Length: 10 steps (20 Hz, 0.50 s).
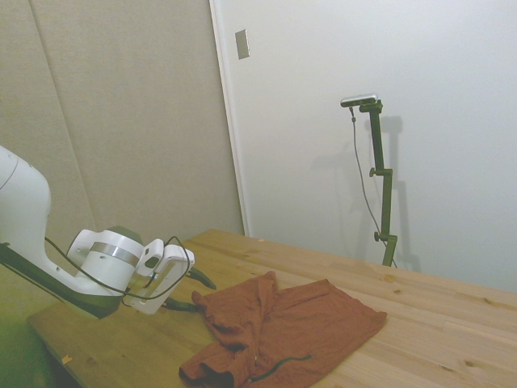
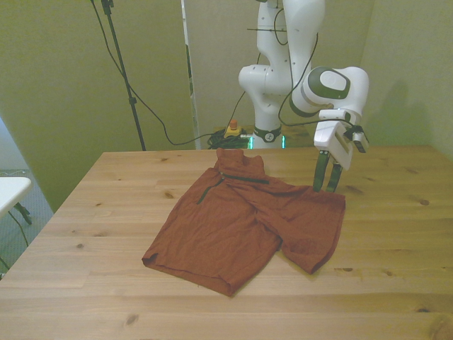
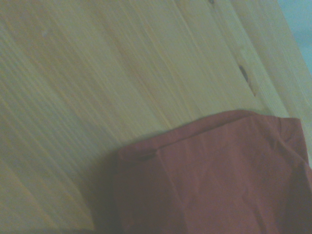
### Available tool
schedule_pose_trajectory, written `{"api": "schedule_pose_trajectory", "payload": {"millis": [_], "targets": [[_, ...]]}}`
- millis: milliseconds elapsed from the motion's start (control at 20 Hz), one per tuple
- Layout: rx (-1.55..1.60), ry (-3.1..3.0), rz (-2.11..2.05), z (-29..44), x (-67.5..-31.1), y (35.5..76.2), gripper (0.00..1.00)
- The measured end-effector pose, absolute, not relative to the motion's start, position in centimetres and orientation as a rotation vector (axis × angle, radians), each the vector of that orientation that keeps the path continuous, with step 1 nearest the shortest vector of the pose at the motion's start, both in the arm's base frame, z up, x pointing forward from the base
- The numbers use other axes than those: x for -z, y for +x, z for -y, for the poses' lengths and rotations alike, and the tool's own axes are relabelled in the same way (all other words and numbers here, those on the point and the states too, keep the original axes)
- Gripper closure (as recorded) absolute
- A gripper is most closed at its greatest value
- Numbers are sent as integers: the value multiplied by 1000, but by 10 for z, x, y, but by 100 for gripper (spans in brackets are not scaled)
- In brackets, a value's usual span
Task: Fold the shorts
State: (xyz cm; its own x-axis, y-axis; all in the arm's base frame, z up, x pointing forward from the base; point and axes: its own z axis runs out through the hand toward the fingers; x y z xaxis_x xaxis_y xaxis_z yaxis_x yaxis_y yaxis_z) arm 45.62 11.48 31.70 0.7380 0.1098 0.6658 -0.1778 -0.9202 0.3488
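Hovering gripper (image 2: 326,185), fingers wide apart and empty, over the shorts (image 2: 244,223) at their right-hand corner in the front view.
Pinching only the top layer there could drag the cloth into a bunch across the table (image 2: 106,212).

We find no text, label, brand, number or sign that we can read anywhere in these three views.

Rust-red shorts (image 2: 241,227) with dark trim on a pale wooden table (image 2: 106,205); white hand (image 2: 326,185).
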Motion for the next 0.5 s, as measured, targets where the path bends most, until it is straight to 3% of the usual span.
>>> {"api": "schedule_pose_trajectory", "payload": {"millis": [50, 100, 500], "targets": [[-1015, 2548, 62, -112, -317, 459, 0], [-1024, 2551, 78, -108, -316, 463, 100], [-1065, 2552, 127, -92, -311, 488, 100]]}}
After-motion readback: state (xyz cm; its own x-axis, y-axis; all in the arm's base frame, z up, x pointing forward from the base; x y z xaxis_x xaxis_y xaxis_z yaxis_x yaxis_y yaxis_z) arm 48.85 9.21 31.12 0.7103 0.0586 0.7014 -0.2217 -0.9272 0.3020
